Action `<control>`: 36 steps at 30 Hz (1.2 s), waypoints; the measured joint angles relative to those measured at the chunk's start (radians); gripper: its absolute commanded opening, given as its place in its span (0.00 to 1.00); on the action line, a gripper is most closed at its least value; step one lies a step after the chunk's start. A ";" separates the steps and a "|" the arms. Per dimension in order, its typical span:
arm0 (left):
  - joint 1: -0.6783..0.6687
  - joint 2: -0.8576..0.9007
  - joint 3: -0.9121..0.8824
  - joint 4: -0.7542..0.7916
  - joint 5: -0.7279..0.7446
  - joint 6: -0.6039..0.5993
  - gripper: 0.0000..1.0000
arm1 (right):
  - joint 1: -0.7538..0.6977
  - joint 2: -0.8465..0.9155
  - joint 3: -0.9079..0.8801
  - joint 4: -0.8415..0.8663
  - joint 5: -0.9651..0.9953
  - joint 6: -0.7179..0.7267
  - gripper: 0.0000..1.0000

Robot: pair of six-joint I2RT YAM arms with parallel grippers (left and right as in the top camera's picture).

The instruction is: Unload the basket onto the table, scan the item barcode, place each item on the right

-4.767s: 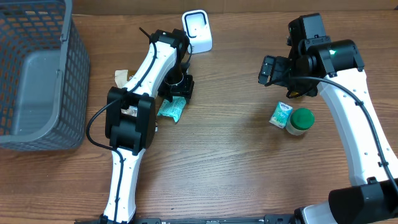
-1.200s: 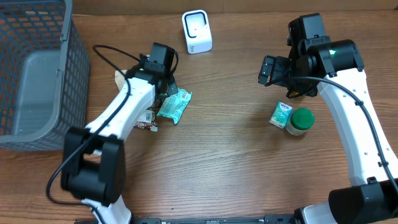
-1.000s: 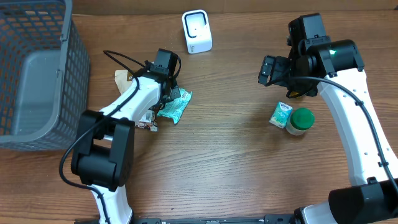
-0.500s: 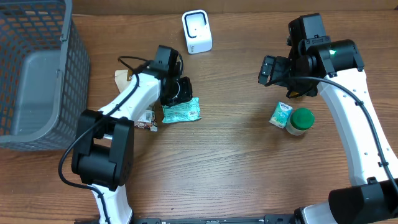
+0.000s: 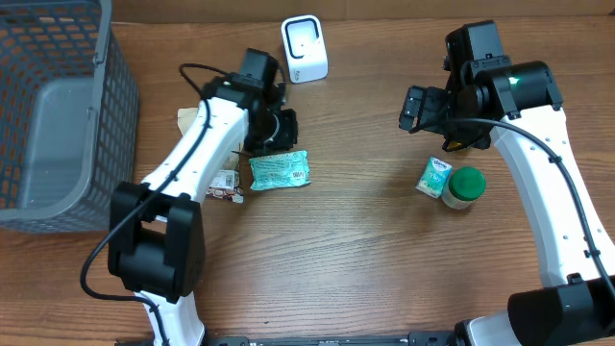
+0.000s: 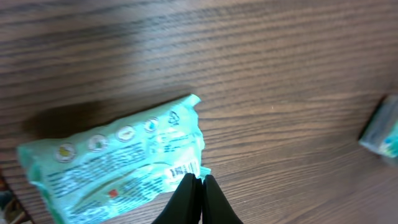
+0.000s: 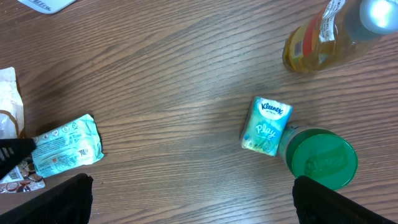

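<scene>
Mint-green plastic packet (image 6: pixel 118 165) lies flat on the wooden table (image 5: pixel 365 250), its barcode corner clear of the left gripper's (image 6: pixel 196 182) clenched black tips, which are well above the table. That wrist sits between packet and white scanner stand (image 5: pixel 304 48), with a larger printed pouch (image 5: pixel 227 183) just beside the packet and a grey mesh basket (image 5: pixel 115 115) far left. Well apart, the right gripper (image 7: pixel 191 186) hangs spread wide, holding nothing, over a Kleenex tissue pack (image 7: pixel 266 126) touching a green-lidded jar (image 7: pixel 321 160).
</scene>
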 measured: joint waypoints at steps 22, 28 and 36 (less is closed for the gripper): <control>-0.183 0.071 -0.001 -0.015 -0.322 -0.140 0.06 | 0.000 0.000 0.000 0.000 0.001 0.000 1.00; -0.183 0.130 -0.003 -0.033 -0.321 -0.141 0.08 | 0.000 0.000 0.000 0.000 0.000 0.000 1.00; -0.183 0.167 -0.005 -0.052 -0.328 -0.142 0.20 | 0.000 0.000 0.000 0.000 0.000 0.000 1.00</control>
